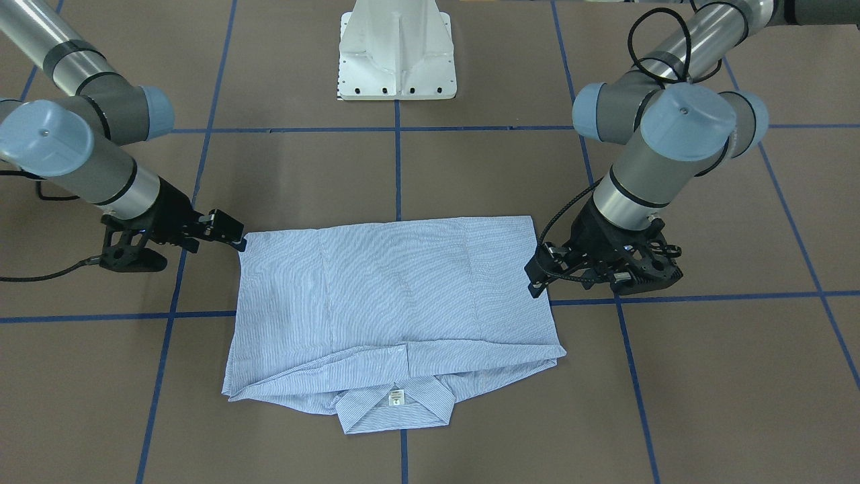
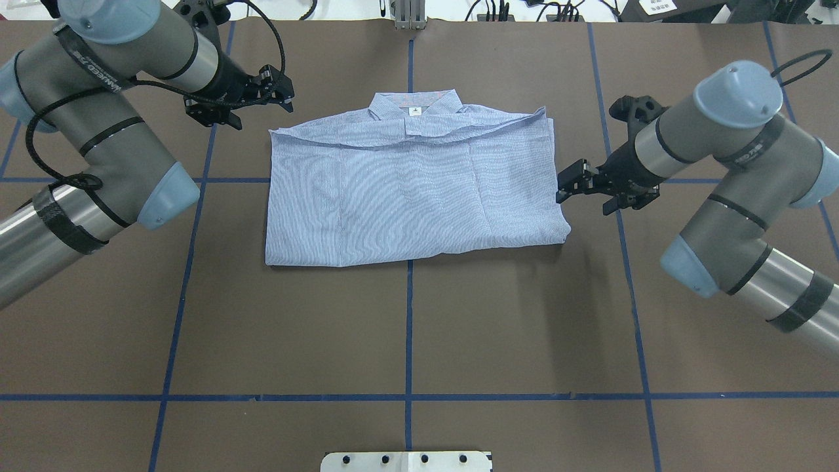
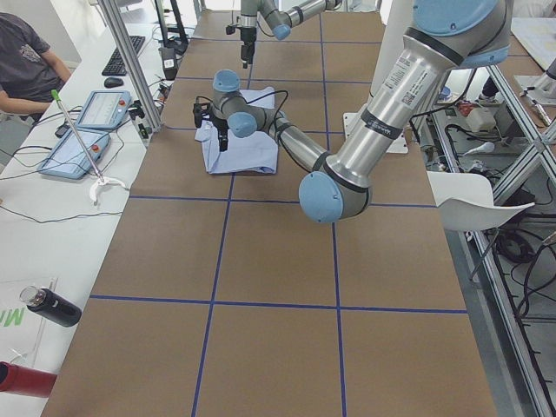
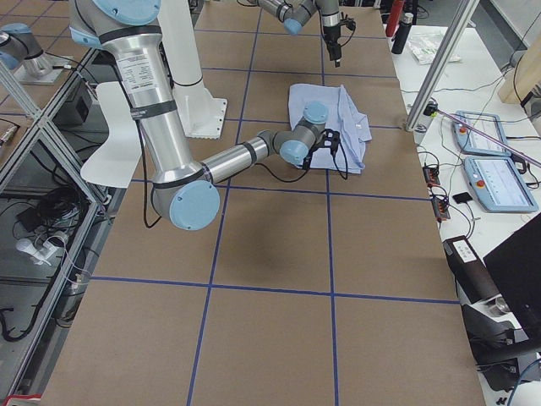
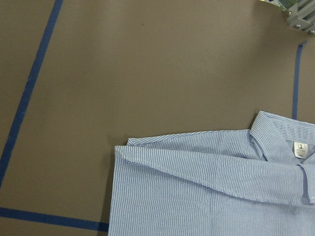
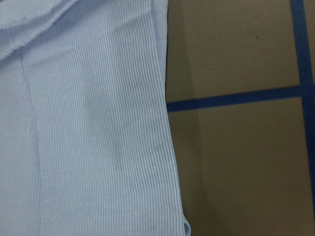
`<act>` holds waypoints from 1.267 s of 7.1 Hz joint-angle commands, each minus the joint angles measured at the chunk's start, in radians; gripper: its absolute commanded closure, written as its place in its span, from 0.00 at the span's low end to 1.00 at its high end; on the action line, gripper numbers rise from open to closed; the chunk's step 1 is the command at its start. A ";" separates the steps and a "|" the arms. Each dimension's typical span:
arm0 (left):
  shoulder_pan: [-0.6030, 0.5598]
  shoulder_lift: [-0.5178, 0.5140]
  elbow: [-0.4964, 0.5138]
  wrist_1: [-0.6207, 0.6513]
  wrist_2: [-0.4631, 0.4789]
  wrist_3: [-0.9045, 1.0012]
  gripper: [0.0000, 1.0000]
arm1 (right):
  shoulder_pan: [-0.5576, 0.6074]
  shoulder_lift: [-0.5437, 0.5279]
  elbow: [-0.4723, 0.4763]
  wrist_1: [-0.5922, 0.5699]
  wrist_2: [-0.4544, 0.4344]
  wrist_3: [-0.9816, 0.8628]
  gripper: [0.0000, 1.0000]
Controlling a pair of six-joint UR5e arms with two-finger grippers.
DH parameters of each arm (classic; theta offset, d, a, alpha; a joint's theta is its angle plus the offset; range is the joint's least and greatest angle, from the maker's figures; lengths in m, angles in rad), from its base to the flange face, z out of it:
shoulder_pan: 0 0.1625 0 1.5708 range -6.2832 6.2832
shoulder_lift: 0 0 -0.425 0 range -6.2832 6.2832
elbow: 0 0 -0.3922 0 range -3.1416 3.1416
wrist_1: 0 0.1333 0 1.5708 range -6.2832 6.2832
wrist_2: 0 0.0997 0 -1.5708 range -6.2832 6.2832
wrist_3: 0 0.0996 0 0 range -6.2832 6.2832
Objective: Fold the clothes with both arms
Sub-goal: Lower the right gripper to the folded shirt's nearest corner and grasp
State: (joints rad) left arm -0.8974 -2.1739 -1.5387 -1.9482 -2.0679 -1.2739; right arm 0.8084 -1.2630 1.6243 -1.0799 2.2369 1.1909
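Note:
The clothes are one light blue striped shirt (image 1: 403,289) (image 2: 406,190), lying folded into a flat rectangle on the brown table, back side up. Its collar (image 1: 396,403) and white neck label (image 2: 414,111) point away from the robot. My left gripper (image 2: 280,85) (image 1: 535,270) hovers open just outside the shirt's far left corner and holds nothing. Also open and empty, my right gripper (image 2: 564,187) (image 1: 232,235) sits close against the shirt's right edge. The wrist views show only the shirt (image 5: 206,191) (image 6: 88,137) and table, no fingers.
Blue tape lines (image 2: 409,328) grid the table. The white pedestal base (image 1: 396,54) stands at the robot's side. Beyond the far table edge, a side bench holds tablets (image 3: 95,109) and a dark bottle (image 3: 48,304), with a seated person (image 3: 26,61) behind it.

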 commanded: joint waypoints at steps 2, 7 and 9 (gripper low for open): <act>0.000 0.000 -0.006 0.000 0.000 -0.018 0.01 | -0.089 -0.026 0.003 0.000 -0.036 0.000 0.03; 0.000 0.003 -0.004 0.000 0.005 -0.018 0.01 | -0.092 0.004 -0.004 0.009 -0.065 -0.013 0.19; 0.000 0.002 -0.006 0.000 0.005 -0.018 0.01 | -0.092 0.004 -0.007 0.011 -0.079 -0.011 0.36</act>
State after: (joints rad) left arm -0.8974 -2.1715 -1.5441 -1.9482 -2.0634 -1.2916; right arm 0.7165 -1.2608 1.6189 -1.0704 2.1678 1.1791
